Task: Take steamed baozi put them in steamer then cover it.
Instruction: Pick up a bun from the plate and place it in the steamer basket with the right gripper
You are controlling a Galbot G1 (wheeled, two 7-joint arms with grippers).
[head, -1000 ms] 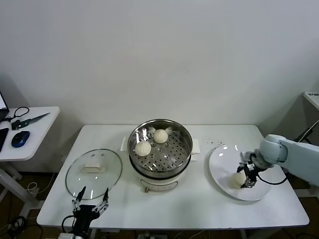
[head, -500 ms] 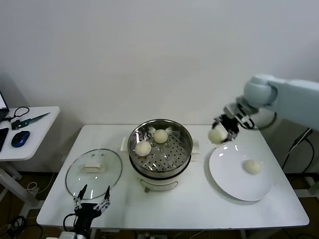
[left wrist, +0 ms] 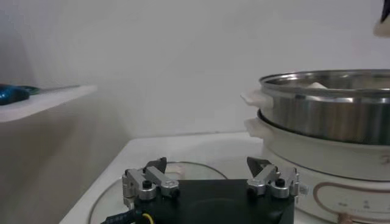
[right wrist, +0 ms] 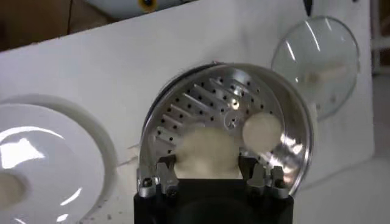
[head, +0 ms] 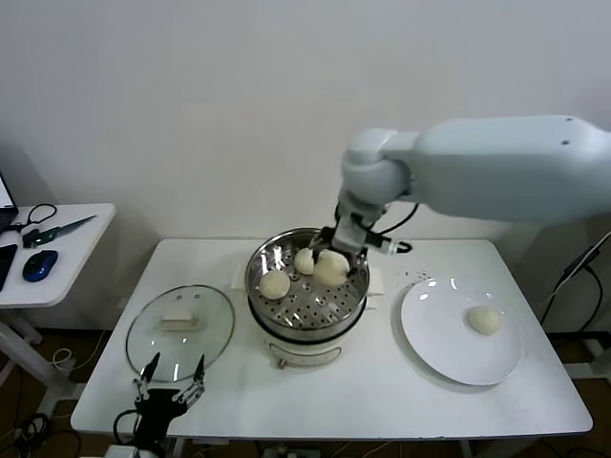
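My right gripper (head: 334,256) is shut on a steamed baozi (head: 331,269) and holds it over the steamer (head: 298,349), at its right side. In the right wrist view the baozi (right wrist: 207,151) sits between the jaws of the gripper (right wrist: 207,164), above the perforated tray (right wrist: 201,100). Two baozi (head: 275,283) (head: 305,260) lie on the tray; one shows in the right wrist view (right wrist: 261,130). Another baozi (head: 484,320) lies on the white plate (head: 439,343). The glass cover (head: 179,325) lies flat on the table, left of the steamer. My left gripper (head: 170,389) is open and empty at the cover's near edge.
A side table (head: 57,250) with a blue mouse and scissors stands at the far left. The left wrist view shows the open left gripper (left wrist: 211,176) over the cover (left wrist: 189,171), with the steamer (left wrist: 329,112) close beside. The wall stands behind the table.
My right gripper picked one baozi off the plate, lifted it and carried it left to above the steamer's tray. One baozi stays on the plate. The left arm has barely moved.
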